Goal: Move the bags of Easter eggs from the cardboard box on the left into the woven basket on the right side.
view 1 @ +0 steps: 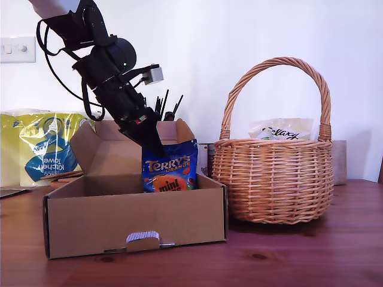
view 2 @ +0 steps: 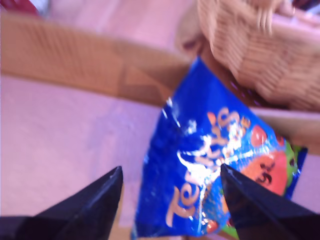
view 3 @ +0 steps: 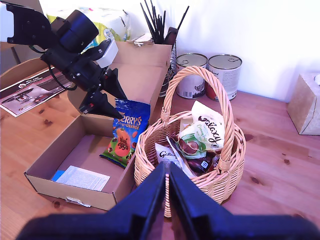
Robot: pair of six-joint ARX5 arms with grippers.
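From the exterior view, my first gripper (view 1: 151, 142) reaches down into the cardboard box (view 1: 134, 221) at that view's left, its tip at the top edge of one blue Terry's bag (view 1: 170, 167), which stands upright against the box's wall nearest the basket. The woven basket (view 1: 275, 179) stands at that view's right, close beside the box, and one cream Galaxy bag (view 1: 281, 130) pokes above its rim. One yellow-and-blue kitchen towel pack (view 1: 45, 146) sits behind the box.

In the first wrist view, my first gripper (view 2: 170, 185) has its two dark fingers (view 2: 95, 200) spread apart, with the Terry's bag (view 2: 215, 165) lying between and beyond them; they are not closed on it. The basket (view 2: 260, 50) shows blurred past the box wall (view 2: 75, 60).

In the second wrist view, my second gripper (view 3: 167, 185) hovers above the basket (view 3: 220, 180) with its jaws pressed together on nothing. I count two Galaxy bags in the basket: one upright (view 3: 210, 131), another (view 3: 167, 156) lower down. One Terry's bag (view 3: 125, 132) remains in the box (view 3: 60, 185), along with one white paper slip (view 3: 82, 177). Two tins (view 3: 207, 75) stand behind the basket.
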